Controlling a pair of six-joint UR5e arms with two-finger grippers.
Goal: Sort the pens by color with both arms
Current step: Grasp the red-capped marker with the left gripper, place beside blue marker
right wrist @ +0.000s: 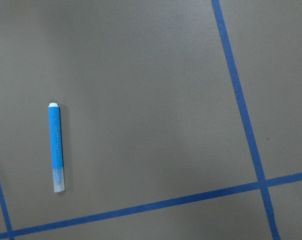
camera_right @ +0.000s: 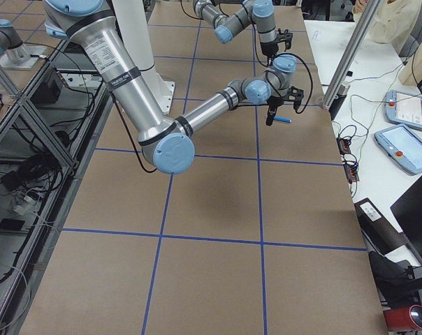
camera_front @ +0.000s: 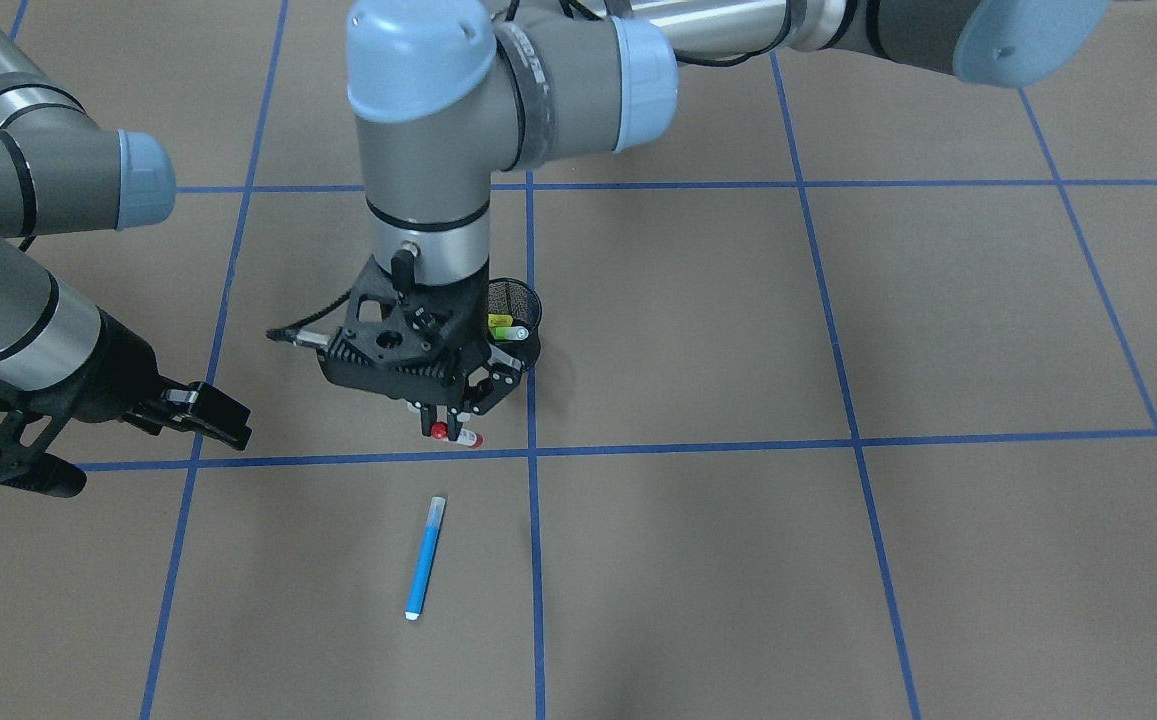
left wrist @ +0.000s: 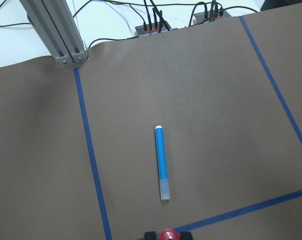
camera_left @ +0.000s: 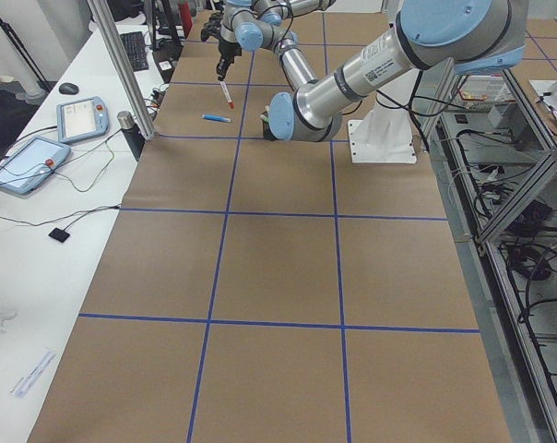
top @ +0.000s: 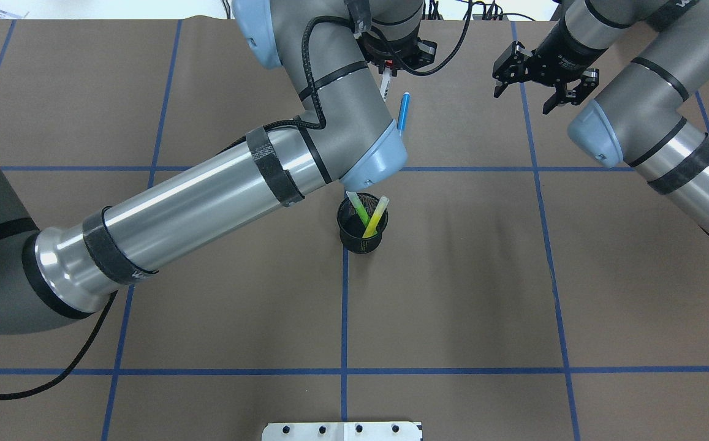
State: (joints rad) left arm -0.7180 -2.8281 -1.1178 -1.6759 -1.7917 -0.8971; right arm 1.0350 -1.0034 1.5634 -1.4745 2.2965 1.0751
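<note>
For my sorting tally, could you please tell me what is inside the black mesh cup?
The cup holds two pens: a green pen and a yellow pen, leaning apart at the top. Their lower ends and the cup's bottom are too dark to see.

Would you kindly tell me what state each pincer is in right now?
Left pincer: closed, holding the red-capped pen.
Right pincer: open, holding nothing.

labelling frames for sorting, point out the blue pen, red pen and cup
blue pen (camera_front: 425,560): front-facing view, middle of its barrel
red pen (camera_front: 437,431): front-facing view, its red cap
cup (top: 360,245): overhead view, its mesh wall
</note>
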